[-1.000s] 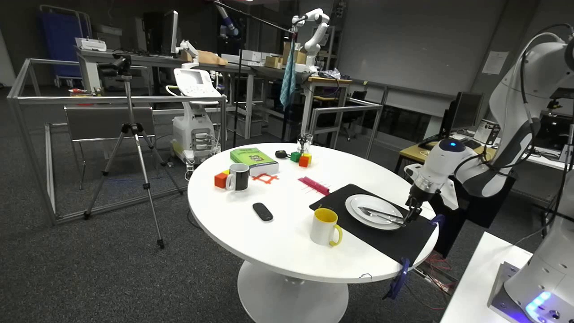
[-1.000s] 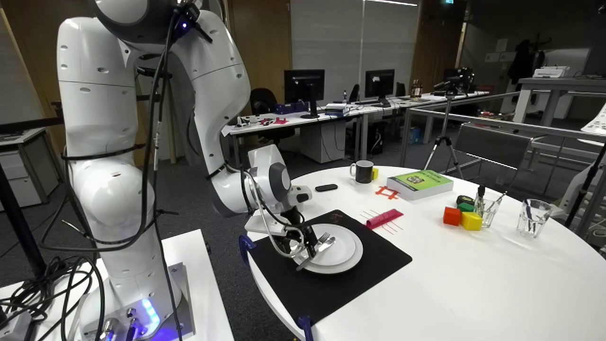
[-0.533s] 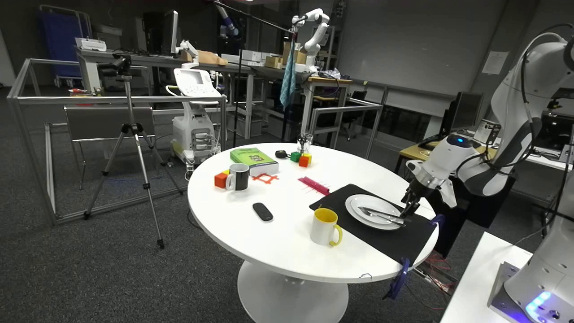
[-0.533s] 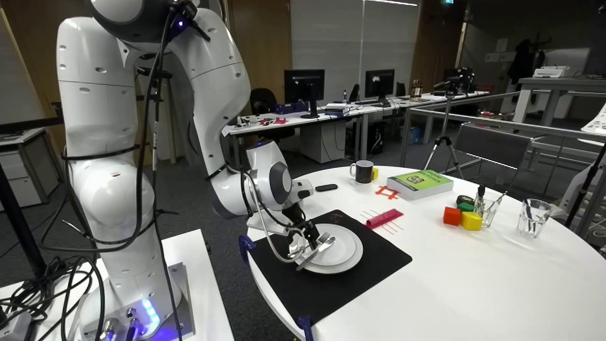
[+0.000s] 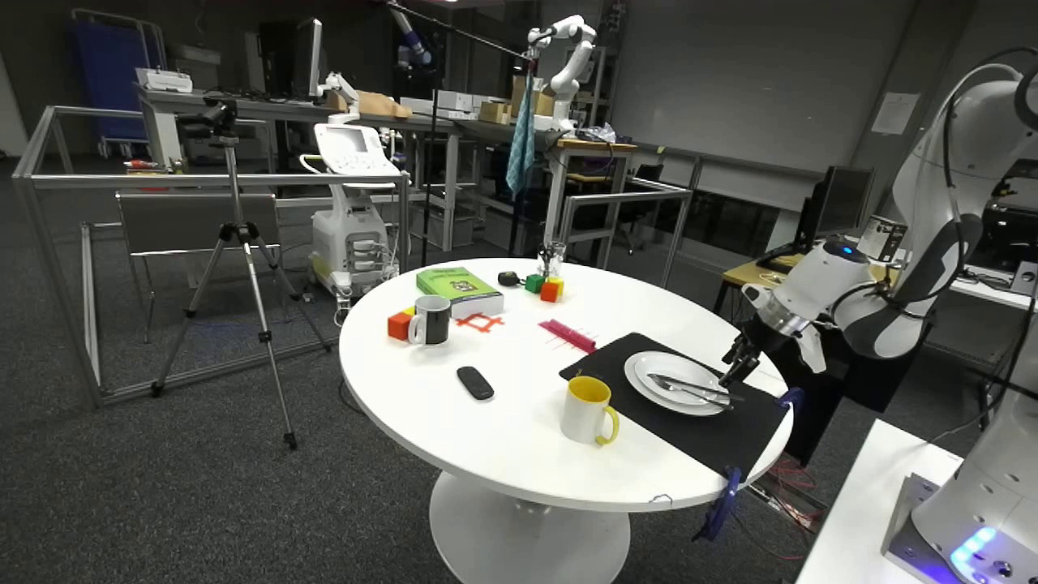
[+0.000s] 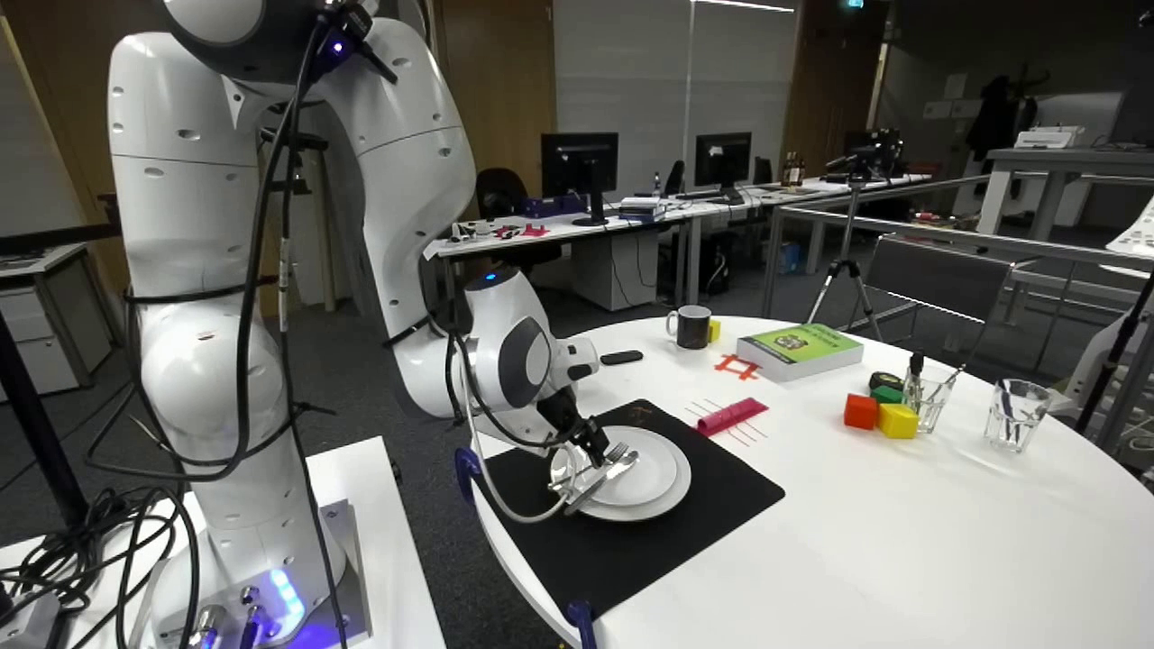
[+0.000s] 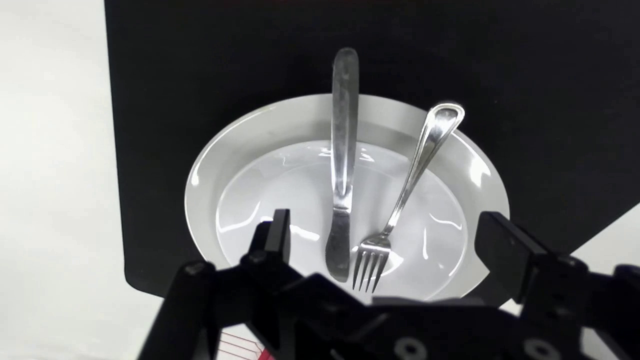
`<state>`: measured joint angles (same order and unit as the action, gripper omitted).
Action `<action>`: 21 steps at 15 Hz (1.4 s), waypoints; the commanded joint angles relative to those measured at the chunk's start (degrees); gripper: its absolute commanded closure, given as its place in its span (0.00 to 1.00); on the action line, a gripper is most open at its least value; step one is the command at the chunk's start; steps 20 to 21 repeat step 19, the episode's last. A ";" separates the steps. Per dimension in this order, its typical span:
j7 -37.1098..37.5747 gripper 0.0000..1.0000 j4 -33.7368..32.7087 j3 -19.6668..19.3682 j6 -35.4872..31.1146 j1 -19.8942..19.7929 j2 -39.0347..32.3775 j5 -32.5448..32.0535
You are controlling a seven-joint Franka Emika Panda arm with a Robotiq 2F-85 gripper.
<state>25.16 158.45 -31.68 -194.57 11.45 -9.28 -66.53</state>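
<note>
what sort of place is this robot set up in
Likely a robotics lab, though the pictures don't name it: a robot arm extends over a round table, a second white arm stands farther back, and there's a tripod.

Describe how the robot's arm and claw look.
The arm is glossy white with rounded segments, dark grey caps, black cables strapped along it and a blue light strip low down. The claw is black, with two blocky fingers.
</note>
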 commanded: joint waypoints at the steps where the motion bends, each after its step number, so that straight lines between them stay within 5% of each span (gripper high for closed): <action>1: -0.96 0.00 0.88 3.60 -5.53 -6.02 -1.92 -0.43; 3: 1.57 0.00 1.18 9.46 -4.05 -11.78 0.63 -3.70; 8: 8.69 0.00 0.39 16.83 -3.56 -18.93 0.60 -10.45; 9: 6.50 0.00 0.38 14.49 -3.56 -15.81 -0.75 -8.02; 21: 6.82 0.00 0.37 16.03 -3.55 -17.57 -0.75 -8.49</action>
